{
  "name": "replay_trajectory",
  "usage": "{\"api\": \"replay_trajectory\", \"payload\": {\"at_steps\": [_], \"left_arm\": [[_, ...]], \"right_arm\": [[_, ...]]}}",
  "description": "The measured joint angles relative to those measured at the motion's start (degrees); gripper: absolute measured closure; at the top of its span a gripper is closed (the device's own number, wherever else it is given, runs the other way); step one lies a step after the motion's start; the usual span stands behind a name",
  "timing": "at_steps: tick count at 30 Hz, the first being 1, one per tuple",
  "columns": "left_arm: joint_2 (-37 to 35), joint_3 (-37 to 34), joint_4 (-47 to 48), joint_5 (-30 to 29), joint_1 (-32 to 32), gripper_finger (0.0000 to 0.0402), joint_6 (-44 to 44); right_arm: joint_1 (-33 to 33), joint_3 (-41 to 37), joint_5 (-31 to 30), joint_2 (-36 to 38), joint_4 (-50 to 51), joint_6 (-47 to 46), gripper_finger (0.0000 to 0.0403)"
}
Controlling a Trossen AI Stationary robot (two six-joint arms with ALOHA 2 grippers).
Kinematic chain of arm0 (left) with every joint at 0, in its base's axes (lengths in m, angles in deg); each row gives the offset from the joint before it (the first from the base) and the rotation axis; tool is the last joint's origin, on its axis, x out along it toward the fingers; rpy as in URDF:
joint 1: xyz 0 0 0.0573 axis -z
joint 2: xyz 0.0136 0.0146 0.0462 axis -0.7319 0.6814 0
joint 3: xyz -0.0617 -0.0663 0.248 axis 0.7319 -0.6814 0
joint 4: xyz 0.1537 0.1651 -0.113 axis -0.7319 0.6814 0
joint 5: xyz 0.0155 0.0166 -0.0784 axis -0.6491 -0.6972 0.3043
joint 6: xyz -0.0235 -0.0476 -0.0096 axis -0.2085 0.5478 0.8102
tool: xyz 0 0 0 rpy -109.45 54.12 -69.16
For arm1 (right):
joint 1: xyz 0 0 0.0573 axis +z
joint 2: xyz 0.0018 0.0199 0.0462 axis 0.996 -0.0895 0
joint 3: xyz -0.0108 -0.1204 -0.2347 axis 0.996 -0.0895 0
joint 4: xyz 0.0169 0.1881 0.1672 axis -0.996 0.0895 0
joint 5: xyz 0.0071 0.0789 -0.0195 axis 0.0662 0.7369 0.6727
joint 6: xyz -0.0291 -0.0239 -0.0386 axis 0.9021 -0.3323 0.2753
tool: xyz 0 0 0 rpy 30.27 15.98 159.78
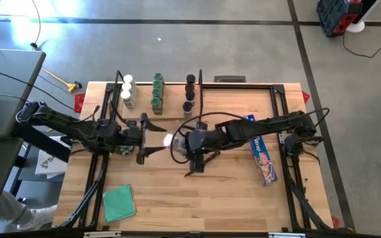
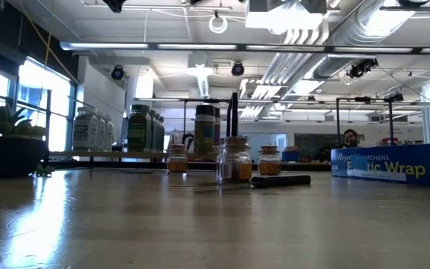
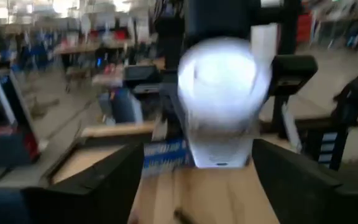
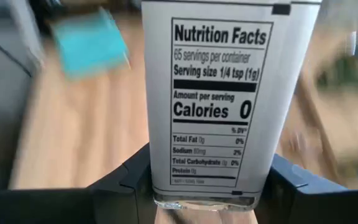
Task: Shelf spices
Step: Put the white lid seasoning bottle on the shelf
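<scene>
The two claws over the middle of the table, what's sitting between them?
In the high view, a white-capped spice jar lies between the left claw and the right claw, which is shut on it; the left claw's fingers stand open.

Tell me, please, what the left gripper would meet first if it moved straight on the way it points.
Most likely the white-capped spice jar held by the right gripper; it sits directly ahead of the open left gripper.

Overhead light is bright and even; glare washes the floor [image 1: 18, 26] beyond my left arm. Ceiling lamps [image 2: 275, 15] reflect off the tabletop [image 2: 200, 224]. My left wrist view is motion-blurred; the right blurs behind the sharp jar label [image 4: 213, 99].
</scene>
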Motion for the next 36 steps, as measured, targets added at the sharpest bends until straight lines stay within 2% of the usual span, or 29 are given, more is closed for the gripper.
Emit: {"api": "replay_trajectory", "payload": {"at_steps": [5,10,16,24,32,36], "left_arm": [[0.5,0.9,5.4,0.2,-0.6,0.0101,0.7],[1.9,1.0,7.3,5.0,-2.0,0.0108,2.6],[5.6,1.0,6.9,10.1,-5.7,0.0108,6.7],[11.7,2.8,7.4,15.4,-7.1,0.0108,5.4],[20.4,6.0,6.7,15.2,-7.1,0.0108,2.0],[22.1,7.8,6.6,15.3,-7.1,0.0108,2.1]], "right_arm": [[-0.4,-0.3,0.6,-0.7,9.1,-0.5,0.0225],[-0.9,-0.3,3.4,-1.1,13.2,-1.9,0.0225],[-2.0,-0.4,6.4,-3.7,13.0,-0.8,0.0225],[-3.2,-0.4,9.7,-6.4,13.2,0.1,0.0225],[-3.5,-0.4,10.6,-6.6,12.6,0.7,0.0225],[-3.5,-0.4,10.6,-6.6,12.9,0.6,0.0225]]}}
